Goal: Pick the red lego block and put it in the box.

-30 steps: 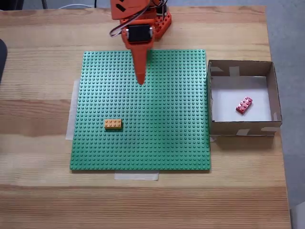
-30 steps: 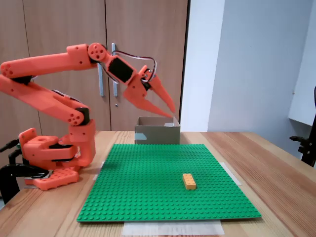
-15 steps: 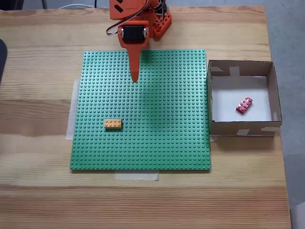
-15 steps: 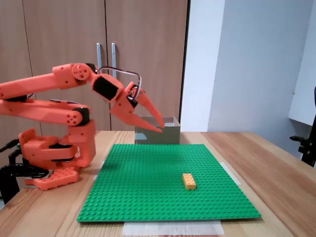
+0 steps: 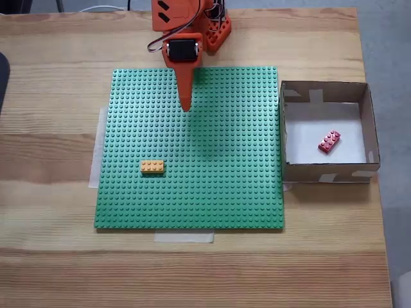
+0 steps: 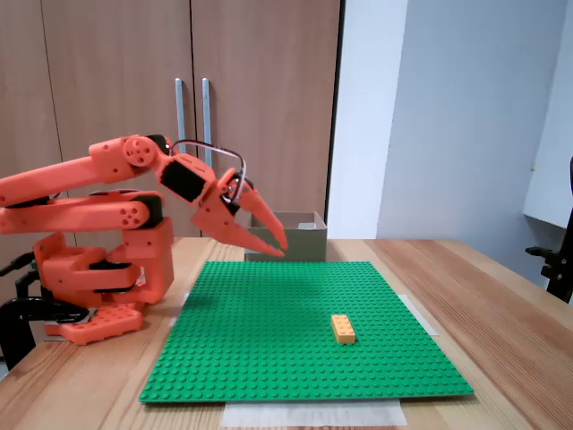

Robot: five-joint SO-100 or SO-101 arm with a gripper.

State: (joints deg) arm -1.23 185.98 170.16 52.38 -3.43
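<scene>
The red lego block (image 5: 329,141) lay inside the box (image 5: 325,172), on the white floor, a little right of centre and turned at a slant, touching none of the walls. The box sat on the wooden counter (image 5: 51,77) just beside the right edge of the green baseplate (image 5: 218,186) in the view from above; in the side-on view the box (image 6: 300,244) stood behind the far edge of the baseplate (image 6: 269,349), and its walls hid the red block there.

And there was the orange arm (image 6: 81,193), folded low over its base at the left of the side-on view, forearm rising slightly to the wrist and gripper sloping down toward the plate. The gripper (image 6: 273,245) hung above the far part of the baseplate, tips pointing down and forward, clear of the studs. From above the gripper (image 5: 186,108) read as one narrow orange wedge over the upper-middle of the plate, well apart from the box. The jaws looked narrow, the two tips drawn almost together, with nothing between them.

The yellow-orange brick (image 5: 152,167) rested flat on the studs in the lower-left part of the baseplate in the view from above, well apart from both the gripper and the box. Side-on, that brick (image 6: 342,328) sat toward the near right of the plate. Pale tape strips (image 5: 183,237) showed at the plate's near edge and along its left edge, on the counter. Wooden cabinet doors (image 6: 179,107) with metal handles stood behind the arm.
</scene>
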